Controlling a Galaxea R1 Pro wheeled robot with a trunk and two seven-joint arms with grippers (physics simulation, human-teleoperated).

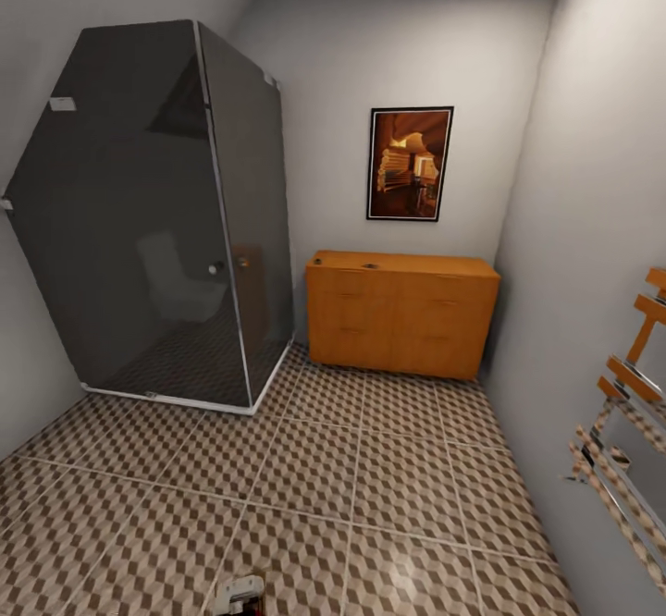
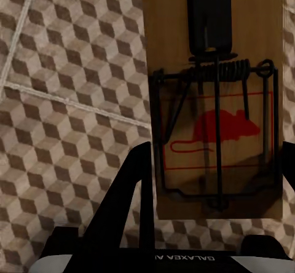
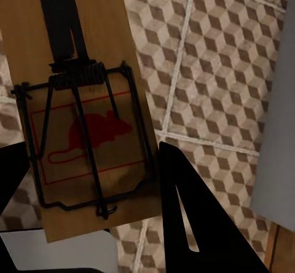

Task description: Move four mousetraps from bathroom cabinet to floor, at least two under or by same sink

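White lettering is seen upside down on the left gripper (image 2: 212,181) body at six o'clock in the left wrist view; "GALAXEA" can be read, the rest being cut off. A red mouse outline is printed on each mousetrap (image 2: 215,119) (image 3: 83,119), without readable words.

The bathroom floor (image 1: 388,496) is tiled in a brown-and-beige cube pattern with pale grout lines. The cabinet (image 1: 400,315) is orange-brown wood. Above it hangs a dark-framed picture (image 1: 410,164) in amber tones. The shower enclosure (image 1: 157,218) is smoky grey glass. Each mousetrap (image 2: 215,101) (image 3: 86,113) is a light brown board with black wire and a red mouse outline. The fingers (image 2: 132,193) (image 3: 196,217) are black.
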